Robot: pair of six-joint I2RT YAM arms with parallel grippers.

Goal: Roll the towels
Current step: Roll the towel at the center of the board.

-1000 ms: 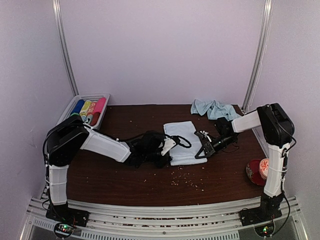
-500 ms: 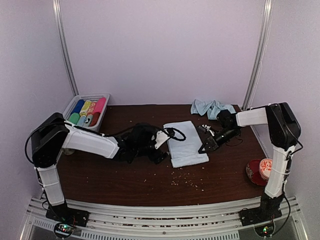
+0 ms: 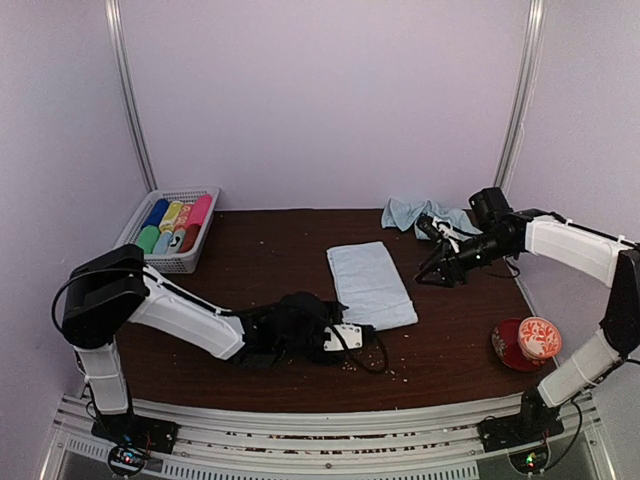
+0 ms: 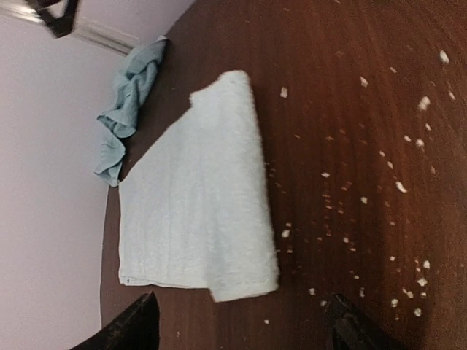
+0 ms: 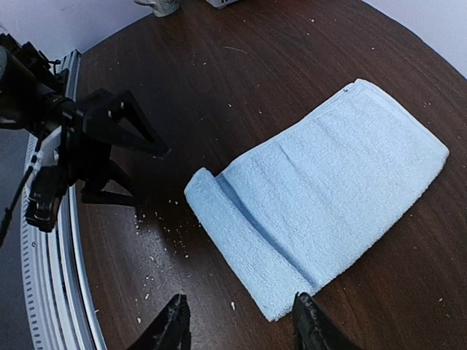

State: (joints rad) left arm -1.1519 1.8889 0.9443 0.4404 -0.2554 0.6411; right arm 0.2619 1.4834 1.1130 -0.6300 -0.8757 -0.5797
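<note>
Well, crumb-strewn table (image 3: 250,262) bears flat towel (image 3: 370,286).

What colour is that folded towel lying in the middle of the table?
Plain pale blue towel; clearest in the right wrist view.

Lighting: soft, even, from overhead; pale walls (image 3: 320,100) bright, dark table (image 3: 270,250) dim, shadows faint. Left wrist view: smeared throughout, crumbs (image 4: 400,187) streaked, towel (image 4: 197,211) washed out and fuzzy. Right wrist view: sharper, table's edge bowed by the wide lens, mild sheen on the wood.
</note>
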